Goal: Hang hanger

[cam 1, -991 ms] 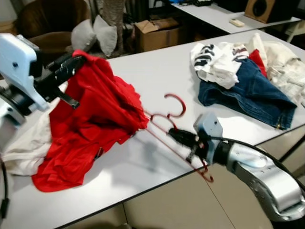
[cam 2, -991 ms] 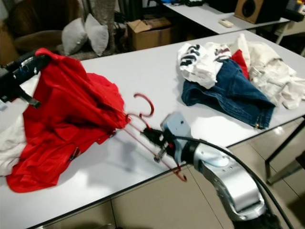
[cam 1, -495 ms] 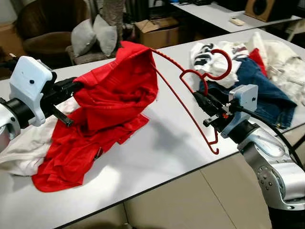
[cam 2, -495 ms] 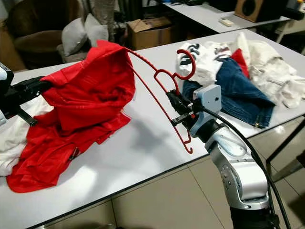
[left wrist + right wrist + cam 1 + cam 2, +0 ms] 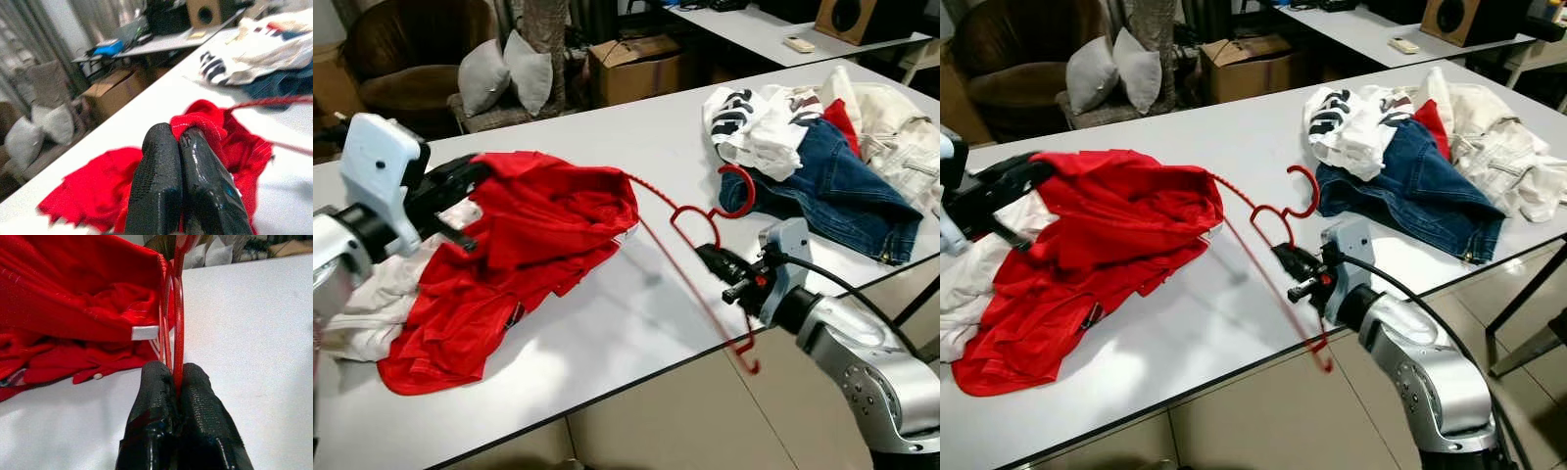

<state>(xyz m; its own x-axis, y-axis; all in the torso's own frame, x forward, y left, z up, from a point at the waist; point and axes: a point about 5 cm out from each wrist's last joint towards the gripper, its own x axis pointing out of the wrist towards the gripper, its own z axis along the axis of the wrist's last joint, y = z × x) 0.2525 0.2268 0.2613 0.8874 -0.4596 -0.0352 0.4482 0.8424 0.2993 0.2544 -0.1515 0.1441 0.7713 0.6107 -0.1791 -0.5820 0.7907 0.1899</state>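
Note:
A red wire hanger (image 5: 690,220) is pinched near its hook by my right gripper (image 5: 717,262), shut on it just above the white table's front edge; the fingers (image 5: 161,396) clamp the wire. One end of the hanger reaches into a red shirt (image 5: 533,235) lying on the table's left side. The other end (image 5: 749,364) hangs past the edge. My left gripper (image 5: 460,176) is shut on a fold of the red shirt (image 5: 205,125) at its upper left.
A white cloth (image 5: 362,304) lies under the shirt at the left. Jeans (image 5: 832,186) and a pile of light clothes (image 5: 773,117) sit at the table's right. Behind the white table (image 5: 636,147) are a cardboard box (image 5: 636,64), pillows (image 5: 504,73) and an armchair.
The left gripper has come down: the hanger and the raised shirt are lower, the shirt now draped nearer the table, and the right gripper has moved toward the front edge.

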